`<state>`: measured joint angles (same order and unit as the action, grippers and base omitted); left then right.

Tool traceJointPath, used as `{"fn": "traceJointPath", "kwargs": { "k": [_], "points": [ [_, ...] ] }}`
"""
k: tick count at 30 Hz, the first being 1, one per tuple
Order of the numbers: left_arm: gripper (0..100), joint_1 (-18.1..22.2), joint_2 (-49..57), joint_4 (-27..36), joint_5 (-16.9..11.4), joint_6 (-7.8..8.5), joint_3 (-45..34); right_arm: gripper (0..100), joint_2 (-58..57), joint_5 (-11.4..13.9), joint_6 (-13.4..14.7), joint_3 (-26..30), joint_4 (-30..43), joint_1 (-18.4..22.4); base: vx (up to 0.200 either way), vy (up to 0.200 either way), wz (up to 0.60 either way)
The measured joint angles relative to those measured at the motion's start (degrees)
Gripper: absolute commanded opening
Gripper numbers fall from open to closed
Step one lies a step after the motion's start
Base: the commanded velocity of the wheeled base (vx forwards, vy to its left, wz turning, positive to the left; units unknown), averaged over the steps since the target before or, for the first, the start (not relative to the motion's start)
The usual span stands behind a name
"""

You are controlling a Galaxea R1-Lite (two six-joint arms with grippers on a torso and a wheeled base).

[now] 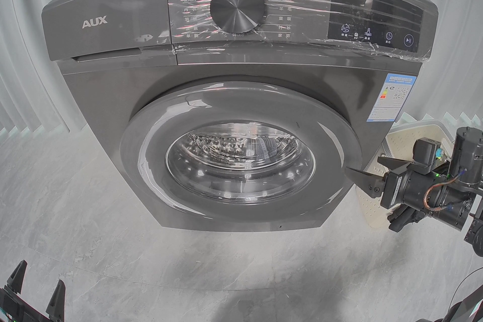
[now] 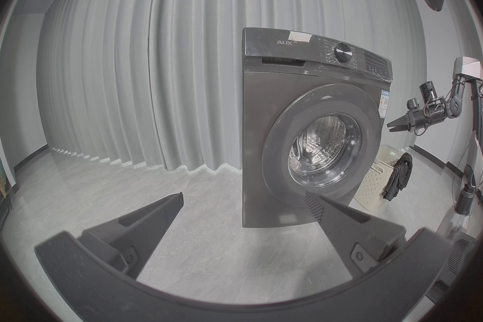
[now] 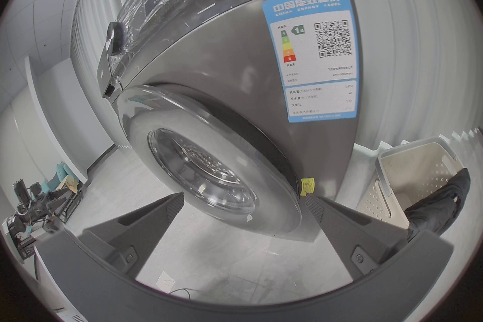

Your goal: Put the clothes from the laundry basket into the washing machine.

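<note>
The grey front-loading washing machine (image 1: pixel 241 61) stands ahead with its round door (image 1: pixel 151 137) closed; the steel drum shows through the glass (image 1: pixel 240 159). A cream laundry basket (image 1: pixel 402 137) (image 3: pixel 417 172) sits on the floor just right of the machine, with a dark garment (image 3: pixel 440 207) (image 2: pixel 398 176) draped over its rim. My right gripper (image 1: pixel 363 164) (image 3: pixel 243 197) is open, its tips right beside the door's right edge, above the basket. My left gripper (image 1: pixel 37 277) (image 2: pixel 244 197) is open and empty, low at the front left, well away from the machine.
Pale curtains (image 2: pixel 151 61) hang behind and to both sides of the machine. Bare grey tiled floor (image 1: pixel 100 217) spreads in front and to the left. A small yellow tag (image 3: pixel 307 185) sits by the door's right edge.
</note>
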<state>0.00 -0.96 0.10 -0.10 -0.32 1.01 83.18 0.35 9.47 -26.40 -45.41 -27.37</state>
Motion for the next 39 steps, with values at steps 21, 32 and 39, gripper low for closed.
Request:
{"fn": "traceJointPath", "kwargs": {
  "k": [21, 32, 39],
  "points": [
    [100, 0.0, 0.0, 0.0, -0.1, -0.11, 0.0, 100, 9.5, 0.3, -0.5, -7.2, -2.7, -0.3, 0.000, 0.000, 0.00],
    [100, 0.0, 0.0, 0.0, -0.1, -0.11, 0.0, 100, 8.6, 3.7, -0.3, -0.9, -3.6, -2.3, 0.000, 0.000, 0.00],
    [100, 0.0, 0.0, 0.0, -0.1, -0.12, 0.0, 100, 5.6, 4.3, -0.6, 2.2, -3.7, -2.5, -0.057, 0.000, 0.00]
  ]
}}
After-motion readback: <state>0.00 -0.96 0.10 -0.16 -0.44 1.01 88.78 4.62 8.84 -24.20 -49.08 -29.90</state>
